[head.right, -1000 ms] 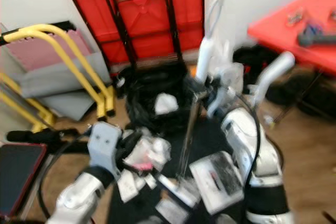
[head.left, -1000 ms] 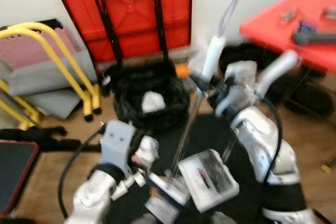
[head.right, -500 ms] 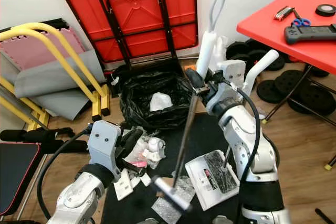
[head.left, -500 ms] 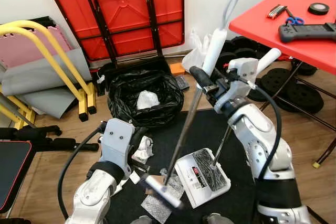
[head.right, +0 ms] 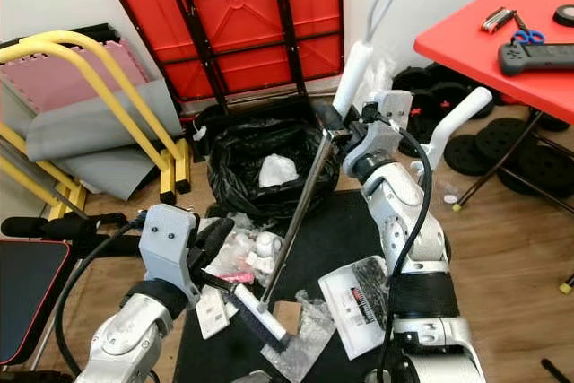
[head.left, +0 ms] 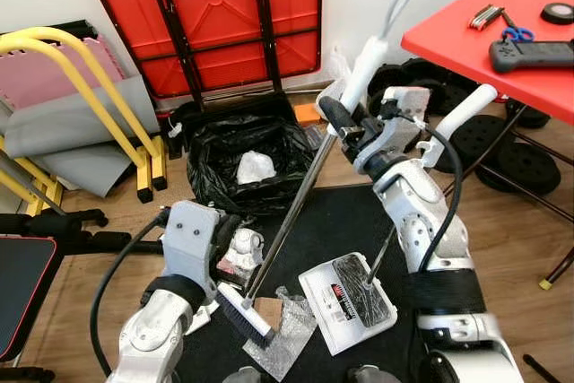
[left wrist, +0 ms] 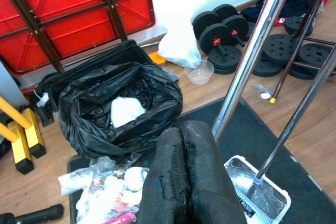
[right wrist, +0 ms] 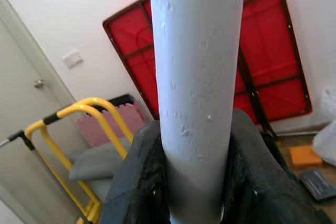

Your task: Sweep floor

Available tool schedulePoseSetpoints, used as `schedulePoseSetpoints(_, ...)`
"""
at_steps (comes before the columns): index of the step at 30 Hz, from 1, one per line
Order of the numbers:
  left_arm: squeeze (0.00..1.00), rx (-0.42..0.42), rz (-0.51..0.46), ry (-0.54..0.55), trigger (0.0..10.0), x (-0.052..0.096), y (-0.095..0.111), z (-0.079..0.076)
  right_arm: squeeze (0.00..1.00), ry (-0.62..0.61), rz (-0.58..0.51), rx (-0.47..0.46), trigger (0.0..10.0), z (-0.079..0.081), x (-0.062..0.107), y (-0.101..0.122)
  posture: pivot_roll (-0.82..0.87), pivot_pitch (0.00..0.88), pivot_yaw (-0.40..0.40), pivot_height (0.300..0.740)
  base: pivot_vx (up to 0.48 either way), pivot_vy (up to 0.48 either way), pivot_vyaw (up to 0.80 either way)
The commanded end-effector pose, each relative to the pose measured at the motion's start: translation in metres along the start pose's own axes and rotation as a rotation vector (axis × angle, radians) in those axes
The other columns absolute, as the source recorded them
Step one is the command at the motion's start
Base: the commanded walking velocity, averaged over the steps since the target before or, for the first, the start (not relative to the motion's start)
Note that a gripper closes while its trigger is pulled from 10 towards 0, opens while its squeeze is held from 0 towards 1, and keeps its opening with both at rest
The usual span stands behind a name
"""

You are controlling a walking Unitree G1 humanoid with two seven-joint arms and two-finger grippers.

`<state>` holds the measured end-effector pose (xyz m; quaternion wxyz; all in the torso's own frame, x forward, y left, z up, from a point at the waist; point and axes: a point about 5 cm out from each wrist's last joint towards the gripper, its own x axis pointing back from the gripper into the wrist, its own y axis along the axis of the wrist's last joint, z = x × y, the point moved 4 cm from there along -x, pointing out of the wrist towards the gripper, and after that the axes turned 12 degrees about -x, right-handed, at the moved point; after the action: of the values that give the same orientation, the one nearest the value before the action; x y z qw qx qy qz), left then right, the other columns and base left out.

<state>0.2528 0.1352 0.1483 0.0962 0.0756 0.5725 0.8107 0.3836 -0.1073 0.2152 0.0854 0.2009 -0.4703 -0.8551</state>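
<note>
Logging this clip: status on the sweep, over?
Right gripper shut on broom. Left gripper shut, empty, low by litter. Brush head on mat beside dustpan. Bin bag just beyond.

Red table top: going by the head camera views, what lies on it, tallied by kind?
Tape roll: 1
Blue-handled scissors: 1
Dark handheld controller: 1
Small folding metal tool set: 1
Total: 4, all near the far end of the red table.
</note>
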Motion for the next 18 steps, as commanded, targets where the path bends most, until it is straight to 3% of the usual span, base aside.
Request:
schedulePoseSetpoints(1,0.0,0.004,0.041,0.1,10.0,0.005,-0.004,0.01,0.0,0.038,-0.043,-0.01,10.0,0.008,-0.006,0.007,0.01,0.193,0.049,0.74,0.0,0.0,0.0)
schedulePoseSetpoints(13,0.0,0.018,0.049,0.094,10.0,0.019,0.001,0.004,0.0,0.01,-0.077,-0.01,10.0,0.001,-0.015,0.013,0.04,0.266,0.041,0.74,0.0,0.0,0.0)
schedulePoseSetpoints(18,0.0,0.024,0.053,0.091,10.0,0.024,0.003,0.003,0.0,0.049,-0.086,-0.011,10.0,0.009,-0.019,0.015,0.05,0.293,0.04,0.74,0.0,0.0,0.0)
